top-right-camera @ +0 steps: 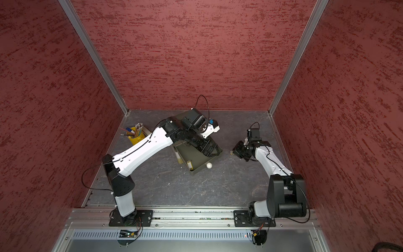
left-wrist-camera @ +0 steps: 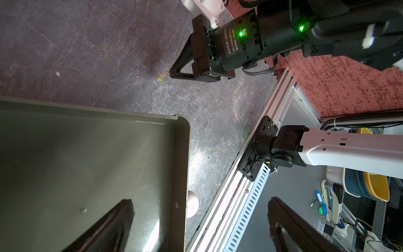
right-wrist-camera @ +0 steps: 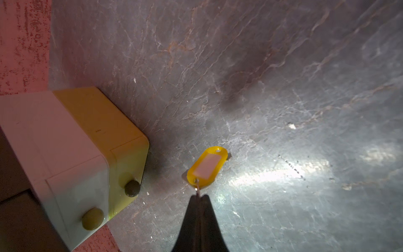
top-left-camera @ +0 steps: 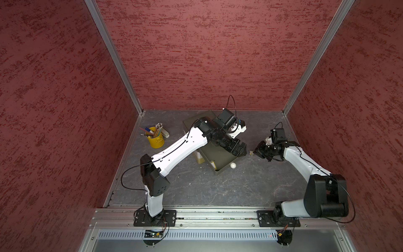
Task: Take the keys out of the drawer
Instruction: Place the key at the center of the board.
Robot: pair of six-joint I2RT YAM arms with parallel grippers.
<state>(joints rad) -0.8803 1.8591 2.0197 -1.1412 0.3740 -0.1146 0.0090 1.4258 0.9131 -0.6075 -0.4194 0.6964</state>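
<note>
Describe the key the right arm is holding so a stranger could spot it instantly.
On the grey table, find the olive drawer pulled open in the middle. Beside it, toward the right arm, the right fingers pinch a key with a yellow tag. A second yellow tag lies inside the drawer; this one is outside, held.

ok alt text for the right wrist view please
The right gripper, shut, pinches the metal end of a yellow-tagged key over a dark marbled table. Beside it stands a small white and yellow-green drawer box with two round knobs; whether the tag touches the table is unclear.
</note>
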